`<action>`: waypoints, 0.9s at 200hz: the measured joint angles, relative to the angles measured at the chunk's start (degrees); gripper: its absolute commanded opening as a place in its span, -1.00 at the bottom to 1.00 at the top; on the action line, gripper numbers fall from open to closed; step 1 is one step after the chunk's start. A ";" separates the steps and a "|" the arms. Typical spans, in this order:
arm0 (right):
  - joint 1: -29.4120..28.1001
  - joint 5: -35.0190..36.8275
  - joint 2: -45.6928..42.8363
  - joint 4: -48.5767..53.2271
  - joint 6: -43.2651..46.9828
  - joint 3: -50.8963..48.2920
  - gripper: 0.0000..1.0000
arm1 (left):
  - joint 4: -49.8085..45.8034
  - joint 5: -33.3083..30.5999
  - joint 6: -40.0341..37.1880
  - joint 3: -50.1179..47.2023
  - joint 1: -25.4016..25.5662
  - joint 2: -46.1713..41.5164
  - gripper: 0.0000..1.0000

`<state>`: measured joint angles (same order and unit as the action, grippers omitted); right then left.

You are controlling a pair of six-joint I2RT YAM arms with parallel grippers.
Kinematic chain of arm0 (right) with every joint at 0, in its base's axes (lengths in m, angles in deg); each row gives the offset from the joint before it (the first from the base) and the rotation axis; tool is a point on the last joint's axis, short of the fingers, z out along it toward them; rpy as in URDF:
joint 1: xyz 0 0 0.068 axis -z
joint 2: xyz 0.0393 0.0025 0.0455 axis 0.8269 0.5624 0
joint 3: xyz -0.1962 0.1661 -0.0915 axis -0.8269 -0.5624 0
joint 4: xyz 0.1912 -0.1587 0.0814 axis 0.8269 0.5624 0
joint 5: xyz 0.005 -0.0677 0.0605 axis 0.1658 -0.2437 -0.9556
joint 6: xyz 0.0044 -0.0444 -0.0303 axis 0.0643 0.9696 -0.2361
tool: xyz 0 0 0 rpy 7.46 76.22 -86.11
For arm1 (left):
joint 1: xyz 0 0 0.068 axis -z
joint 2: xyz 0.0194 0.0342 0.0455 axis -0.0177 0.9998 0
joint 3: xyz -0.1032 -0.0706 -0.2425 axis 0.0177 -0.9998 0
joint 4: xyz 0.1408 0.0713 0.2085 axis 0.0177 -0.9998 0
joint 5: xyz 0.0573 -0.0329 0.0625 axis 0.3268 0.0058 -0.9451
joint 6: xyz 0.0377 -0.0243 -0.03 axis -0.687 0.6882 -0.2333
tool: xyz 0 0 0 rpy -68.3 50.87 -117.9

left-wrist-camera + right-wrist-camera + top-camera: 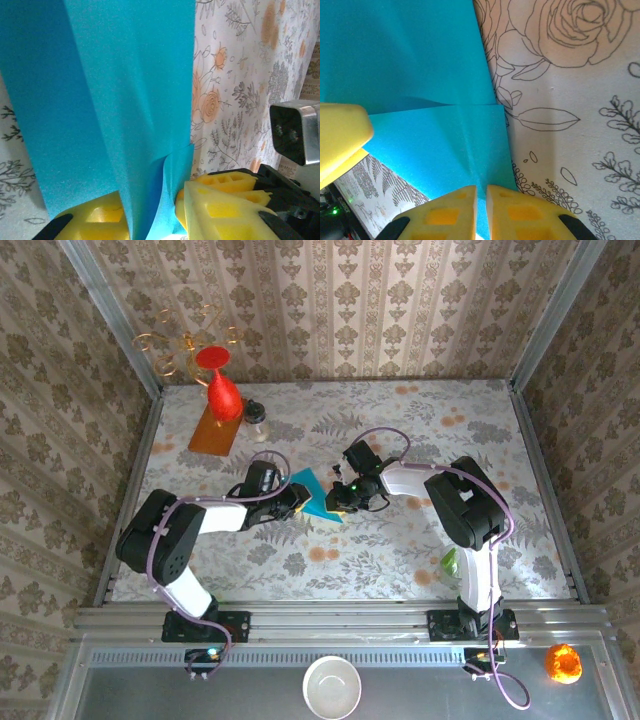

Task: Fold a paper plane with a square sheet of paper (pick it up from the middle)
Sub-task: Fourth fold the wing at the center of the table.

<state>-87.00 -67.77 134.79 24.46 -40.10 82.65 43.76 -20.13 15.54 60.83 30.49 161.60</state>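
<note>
Left hand [150, 200] is closing on a raised fold of the part-folded paper [310, 486], right hand is at its lower tip; pull them apart or twist while gripping and you'll tear it or skew the crease [469, 145].

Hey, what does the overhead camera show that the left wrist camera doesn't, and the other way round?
Overhead: a red cone-shaped vase on an orange rectangular board, and a white bowl. Left wrist: close up, the yellow-fingered left gripper closing on a raised fold. Both: the teal-blue folded paper and the flower-patterned table.
</note>
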 measured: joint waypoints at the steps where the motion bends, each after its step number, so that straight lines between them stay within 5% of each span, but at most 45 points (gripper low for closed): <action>1: 0.00 0.00 0.00 0.00 -0.02 0.00 -0.63 | 0.00 0.02 0.00 0.00 0.00 0.04 -0.45; 55: 0.31 -1.14 -0.15 -1.11 0.37 -0.33 -0.46 | 0.28 1.64 -0.44 0.42 -0.31 1.16 -0.75; 121: 0.96 4.42 -8.92 -2.75 8.74 -5.77 0.08 | -1.62 1.57 -0.42 1.42 -0.74 1.14 -0.93; 180: -3.37 14.80 -15.87 -11.32 19.61 -13.73 -0.01 | -9.92 0.74 -0.20 6.67 -0.63 -0.15 -0.93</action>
<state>-90.37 -52.97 118.92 13.14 -20.49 68.92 33.84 -19.38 15.34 67.50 29.85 161.45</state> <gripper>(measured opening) 0.517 0.066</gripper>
